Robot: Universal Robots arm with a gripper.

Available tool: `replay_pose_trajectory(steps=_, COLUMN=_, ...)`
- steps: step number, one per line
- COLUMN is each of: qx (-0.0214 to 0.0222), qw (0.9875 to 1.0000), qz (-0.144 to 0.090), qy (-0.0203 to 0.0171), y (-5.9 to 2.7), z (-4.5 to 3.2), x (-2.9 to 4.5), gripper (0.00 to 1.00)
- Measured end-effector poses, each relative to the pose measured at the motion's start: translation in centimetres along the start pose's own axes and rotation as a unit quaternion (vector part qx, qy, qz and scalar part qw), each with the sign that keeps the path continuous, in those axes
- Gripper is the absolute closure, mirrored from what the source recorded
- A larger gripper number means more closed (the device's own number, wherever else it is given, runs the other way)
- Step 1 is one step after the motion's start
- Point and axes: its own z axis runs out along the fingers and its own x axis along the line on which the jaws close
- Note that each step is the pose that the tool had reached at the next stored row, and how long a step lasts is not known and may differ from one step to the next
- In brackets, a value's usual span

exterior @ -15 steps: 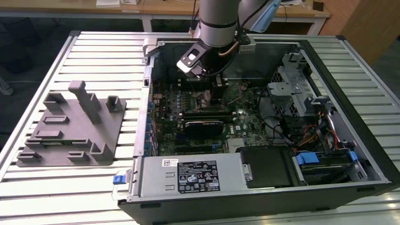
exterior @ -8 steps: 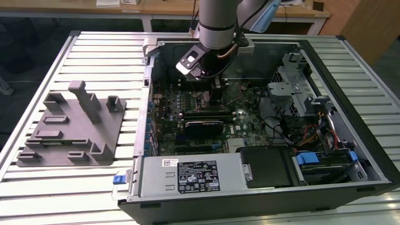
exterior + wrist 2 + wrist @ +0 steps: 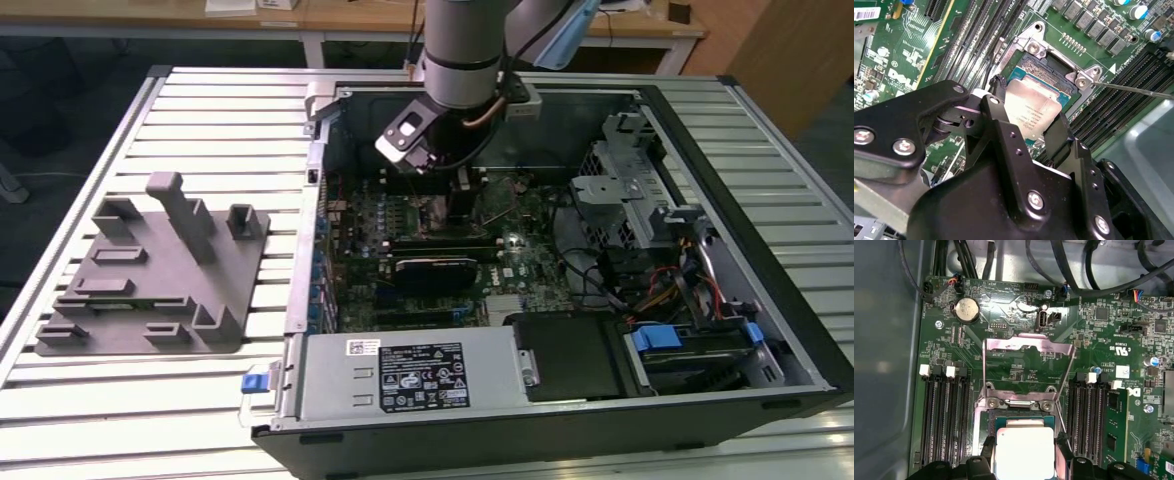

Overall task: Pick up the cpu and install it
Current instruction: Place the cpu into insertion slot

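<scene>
Black fingers (image 3: 1058, 136) clamped on the cpu (image 3: 1033, 106), faint unreadable print on its lid, at open socket (image 3: 1051, 67).

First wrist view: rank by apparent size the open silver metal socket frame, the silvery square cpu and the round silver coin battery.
1. open silver metal socket frame
2. silvery square cpu, though it is nearer the camera, which enlarges it
3. round silver coin battery

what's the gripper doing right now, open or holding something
Gripper: shut on the flat square cpu with the silvery-grey metal top, at the black-framed motherboard socket.
</scene>
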Motion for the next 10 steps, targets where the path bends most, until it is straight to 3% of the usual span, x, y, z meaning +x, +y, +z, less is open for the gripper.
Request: replay_pose_trajectory(steps=10, qx=0.0036, qw=1.0, qz=0.002, qy=0.0, y=-0.03, z=0.85, x=0.04, gripper=0.45)
